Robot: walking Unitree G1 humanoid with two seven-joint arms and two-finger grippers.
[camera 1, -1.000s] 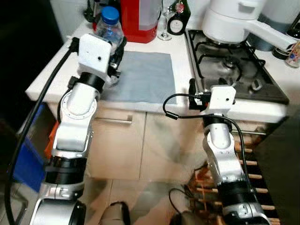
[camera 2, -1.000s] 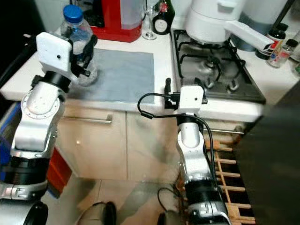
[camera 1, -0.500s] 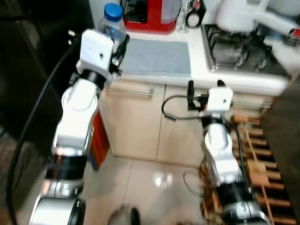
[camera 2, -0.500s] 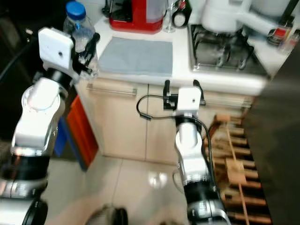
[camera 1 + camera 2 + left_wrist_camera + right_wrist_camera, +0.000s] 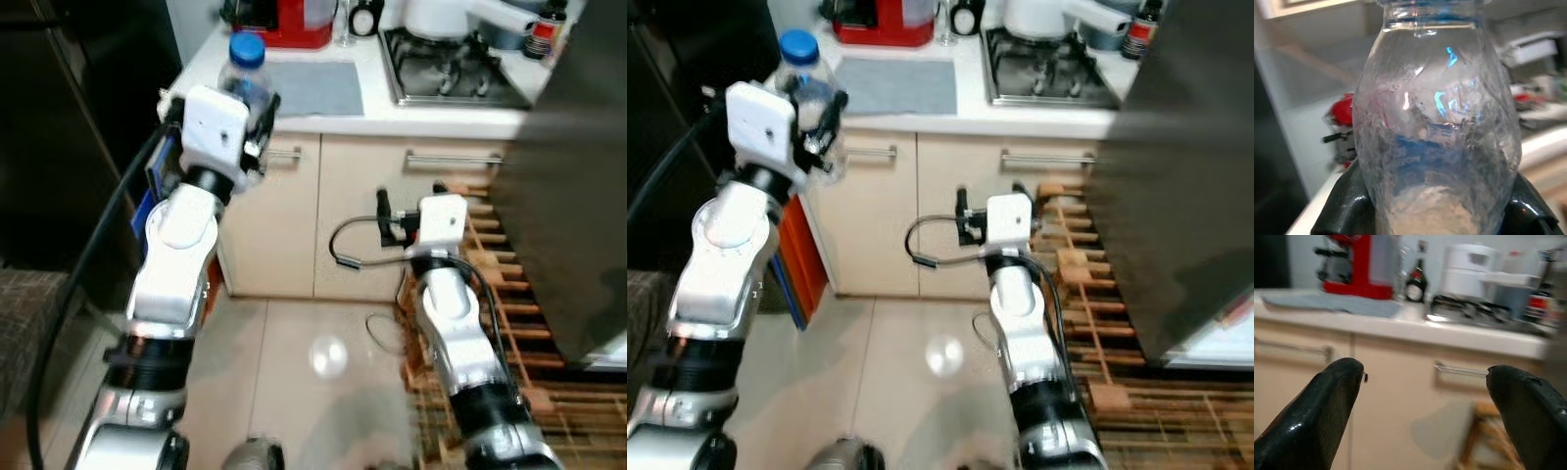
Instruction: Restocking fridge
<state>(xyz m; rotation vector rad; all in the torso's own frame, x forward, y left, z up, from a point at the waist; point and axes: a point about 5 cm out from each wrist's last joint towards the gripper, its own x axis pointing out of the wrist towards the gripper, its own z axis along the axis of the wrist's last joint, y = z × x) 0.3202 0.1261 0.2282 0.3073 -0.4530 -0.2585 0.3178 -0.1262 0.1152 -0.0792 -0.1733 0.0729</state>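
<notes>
Left claw point(image 5: 819, 122) around crinkled clear bottle point(image 5: 1437, 137)

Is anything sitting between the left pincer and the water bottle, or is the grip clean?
Nothing visible is in between. The left pincer is shut directly on the water bottle, with a black finger against each side of its lower body. The right pincer is open and holds nothing.

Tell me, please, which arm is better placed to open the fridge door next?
The right, probably. The right gripper is open and empty, fingers apart, on the side of the dark fridge door. The left gripper is shut on the water bottle.
</notes>
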